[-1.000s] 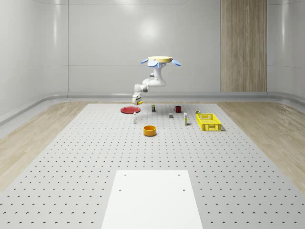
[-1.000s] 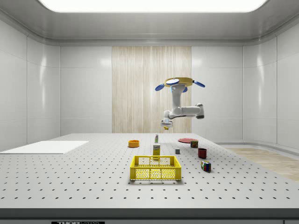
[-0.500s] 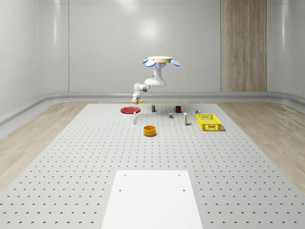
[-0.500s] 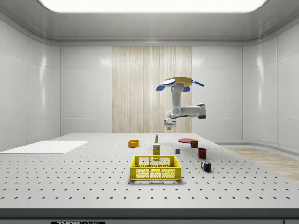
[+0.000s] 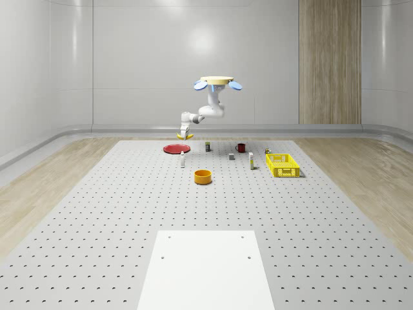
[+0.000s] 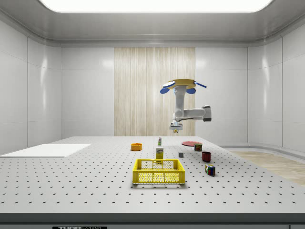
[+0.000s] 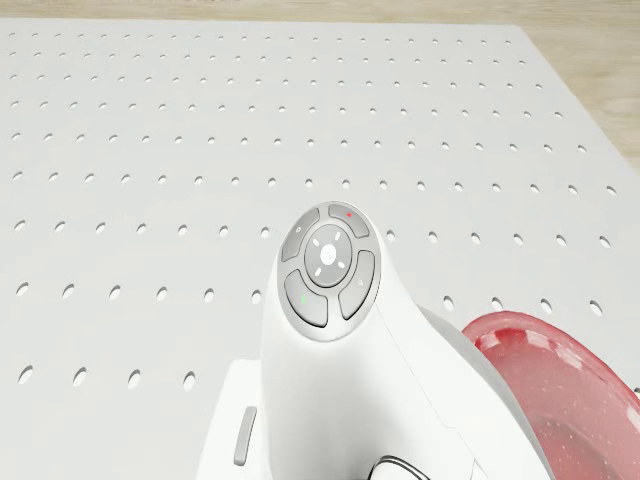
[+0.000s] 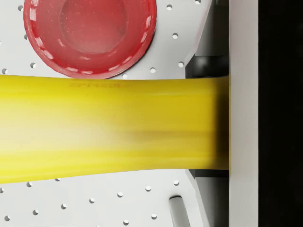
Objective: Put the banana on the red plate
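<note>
The drone (image 5: 216,81) hovers high over the far part of the perforated table, its white arm reaching down toward the whole-scene view's left. The gripper (image 5: 185,131) hangs above and just beside the red plate (image 5: 175,149), shut on the yellow banana (image 5: 184,136). In the side view the gripper (image 6: 176,125) with the banana (image 6: 175,129) is left of the red plate (image 6: 192,143) and well above it. In the wrist view the banana (image 8: 109,125) lies across one finger (image 8: 244,113), with the red plate (image 8: 90,33) below. The drone view has the arm (image 7: 330,330) beside the plate (image 7: 560,390).
An orange bowl (image 5: 203,176), a yellow basket (image 5: 282,165), a red mug (image 5: 241,147), a grey cube (image 5: 231,155) and two small white bottles (image 5: 182,161) (image 5: 251,161) stand on the table. A white panel (image 5: 205,268) lies at the near edge.
The gripper with the banana has moved toward the side view's right, closer to the red plate. The drone has shifted only slightly.
</note>
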Tool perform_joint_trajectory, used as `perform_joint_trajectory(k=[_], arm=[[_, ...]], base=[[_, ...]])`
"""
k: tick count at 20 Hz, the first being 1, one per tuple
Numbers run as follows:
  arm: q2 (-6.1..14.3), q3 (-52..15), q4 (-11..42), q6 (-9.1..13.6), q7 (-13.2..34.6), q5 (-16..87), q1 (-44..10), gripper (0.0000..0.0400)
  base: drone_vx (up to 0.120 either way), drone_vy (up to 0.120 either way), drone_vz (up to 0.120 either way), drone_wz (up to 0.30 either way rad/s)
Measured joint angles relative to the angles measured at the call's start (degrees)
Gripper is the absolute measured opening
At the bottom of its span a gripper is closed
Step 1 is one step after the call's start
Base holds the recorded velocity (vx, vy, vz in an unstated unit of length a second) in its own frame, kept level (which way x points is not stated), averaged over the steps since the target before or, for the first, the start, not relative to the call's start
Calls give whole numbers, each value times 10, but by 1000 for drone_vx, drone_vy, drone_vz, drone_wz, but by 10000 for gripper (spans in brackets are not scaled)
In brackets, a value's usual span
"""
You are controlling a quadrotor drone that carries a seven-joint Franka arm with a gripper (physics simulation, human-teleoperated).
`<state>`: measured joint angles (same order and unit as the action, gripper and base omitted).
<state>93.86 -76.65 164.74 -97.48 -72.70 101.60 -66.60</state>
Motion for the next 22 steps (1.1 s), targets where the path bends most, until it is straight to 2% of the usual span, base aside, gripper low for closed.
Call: perform_joint_trajectory(k=[22], arm=[[2, -1, -1, 0, -378, -5, -1, 193]], base=[[0, 0, 0, -300]])
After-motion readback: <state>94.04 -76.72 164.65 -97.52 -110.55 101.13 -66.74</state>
